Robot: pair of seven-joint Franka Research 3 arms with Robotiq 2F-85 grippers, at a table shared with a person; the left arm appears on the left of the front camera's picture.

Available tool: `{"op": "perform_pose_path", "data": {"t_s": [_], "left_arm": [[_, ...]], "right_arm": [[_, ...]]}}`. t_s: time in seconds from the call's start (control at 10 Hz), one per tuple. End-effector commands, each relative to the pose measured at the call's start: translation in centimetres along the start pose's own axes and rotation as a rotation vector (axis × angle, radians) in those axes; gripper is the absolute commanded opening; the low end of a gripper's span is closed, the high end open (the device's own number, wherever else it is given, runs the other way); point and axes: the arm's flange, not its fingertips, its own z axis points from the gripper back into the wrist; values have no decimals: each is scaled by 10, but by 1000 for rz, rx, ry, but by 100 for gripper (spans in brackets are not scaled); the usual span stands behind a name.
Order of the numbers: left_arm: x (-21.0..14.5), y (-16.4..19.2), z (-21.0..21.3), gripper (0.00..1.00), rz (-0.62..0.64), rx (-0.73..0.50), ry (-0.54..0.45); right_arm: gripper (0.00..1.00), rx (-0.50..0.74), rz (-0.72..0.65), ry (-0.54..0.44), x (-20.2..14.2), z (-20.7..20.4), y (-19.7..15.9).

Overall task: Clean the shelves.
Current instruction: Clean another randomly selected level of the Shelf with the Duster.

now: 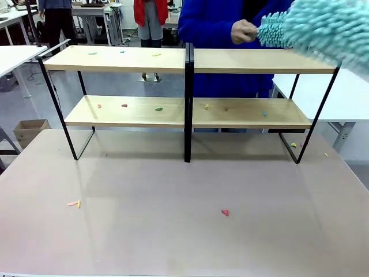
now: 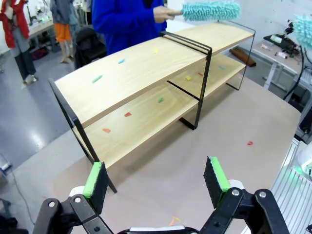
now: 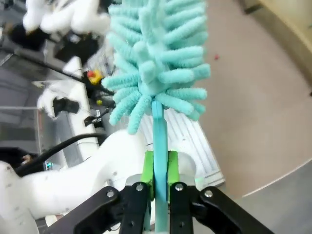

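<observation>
The left pincer [image 2: 154,168] gapes wide before the shelves [image 2: 141,73].

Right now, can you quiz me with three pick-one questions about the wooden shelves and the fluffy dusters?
1. Where is the person's fluffy teal duster?
A) above the top board of the light-wood, black-framed shelves
B) on the floor
C) under the beige tabletop

2. How many board levels do the shelves have?
A) one
B) two
C) four

3. What is the right gripper doing?
A) open and empty
B) shut on the stick of a second teal duster
C) shut on a red scrap

Answers:
1 A, the person's hand holds it over the top board's far end.
2 B, there is one upper and one lower board.
3 B, the green pads clamp the teal stick.
</observation>
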Motion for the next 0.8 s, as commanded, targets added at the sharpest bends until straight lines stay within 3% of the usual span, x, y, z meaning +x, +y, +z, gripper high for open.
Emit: {"op": "perform_pose_path", "data": {"t_s": [0.0, 0.2, 0.4, 0.7], "left_arm": [[0, 0, -1, 100, -3, 5, 4], [0, 0, -1, 100, -3, 5, 4], [0, 0, -1, 100, -3, 5, 4], [0, 0, -1, 100, -3, 5, 4]], "right_arm": [[12, 135, 80, 56, -48, 31, 47], [12, 167, 201, 115, -86, 38, 79], [12, 163, 203, 97, -85, 36, 77], [12, 74, 85, 146, -7, -8, 40]]}}
